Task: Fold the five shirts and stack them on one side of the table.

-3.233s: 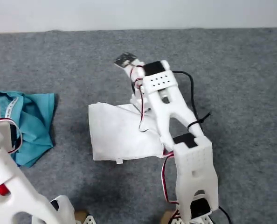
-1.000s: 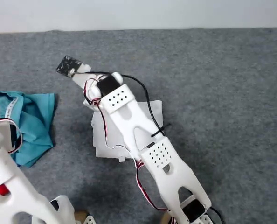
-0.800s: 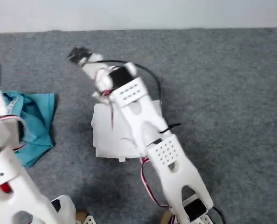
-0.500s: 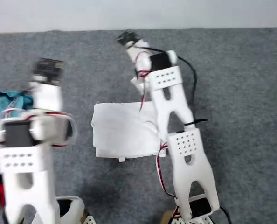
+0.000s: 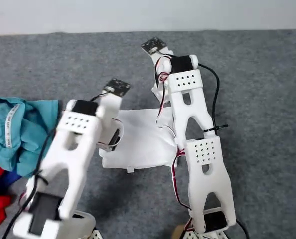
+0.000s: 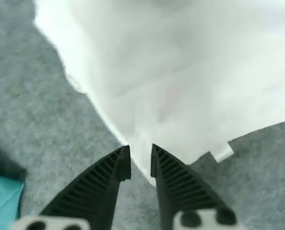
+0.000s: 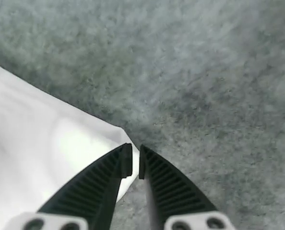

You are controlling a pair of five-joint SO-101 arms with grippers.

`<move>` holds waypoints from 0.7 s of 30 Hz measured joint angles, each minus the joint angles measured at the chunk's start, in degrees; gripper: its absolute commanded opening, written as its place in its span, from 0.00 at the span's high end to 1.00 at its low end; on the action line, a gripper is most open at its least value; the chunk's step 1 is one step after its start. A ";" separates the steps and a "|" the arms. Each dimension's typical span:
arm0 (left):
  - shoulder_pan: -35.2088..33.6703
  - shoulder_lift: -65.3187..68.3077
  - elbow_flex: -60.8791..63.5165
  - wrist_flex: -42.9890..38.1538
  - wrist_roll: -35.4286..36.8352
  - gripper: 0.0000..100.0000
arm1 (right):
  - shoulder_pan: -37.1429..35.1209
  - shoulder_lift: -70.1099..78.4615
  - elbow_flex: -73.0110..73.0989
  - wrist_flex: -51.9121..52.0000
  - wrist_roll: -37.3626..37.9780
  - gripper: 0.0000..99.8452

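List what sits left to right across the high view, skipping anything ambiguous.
teal shirt → left arm → white shirt → right arm

Right of the white shirt (image 5: 143, 137) the table (image 5: 257, 99) gives open passage; left of it, heaped shirts (image 5: 13, 134) obstruct.

Flat shirt (image 5: 143, 137) on table (image 5: 267, 99) between left arm (image 5: 73, 149) and right arm (image 5: 193, 124); shirt heap (image 5: 13, 134) at left edge.
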 measured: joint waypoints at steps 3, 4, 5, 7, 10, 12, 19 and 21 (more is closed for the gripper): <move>0.26 3.34 -0.62 -0.09 -2.90 0.92 | -0.18 0.00 2.20 0.00 -0.09 0.97; 0.26 4.40 -0.70 -0.09 -3.34 0.92 | -0.09 0.00 3.08 0.00 -0.18 0.97; 0.26 5.19 -0.70 -0.09 -3.69 0.92 | 0.00 0.00 3.60 0.00 -0.26 0.97; 0.26 6.86 -0.70 -0.09 -4.84 0.92 | 0.09 0.00 4.48 0.00 -0.26 0.97; 0.18 9.32 -0.70 -0.09 -6.42 0.92 | -0.09 0.00 6.24 0.00 -0.26 0.97; -0.53 11.16 -0.70 -0.26 -7.21 0.92 | -0.09 0.00 8.00 0.00 -0.26 0.97; -4.75 15.38 -1.41 -1.23 -11.16 0.92 | 2.90 0.00 10.37 -4.13 0.62 0.97; -5.63 15.38 -2.02 -1.32 -11.43 0.92 | 3.78 0.00 10.37 -5.71 1.23 0.97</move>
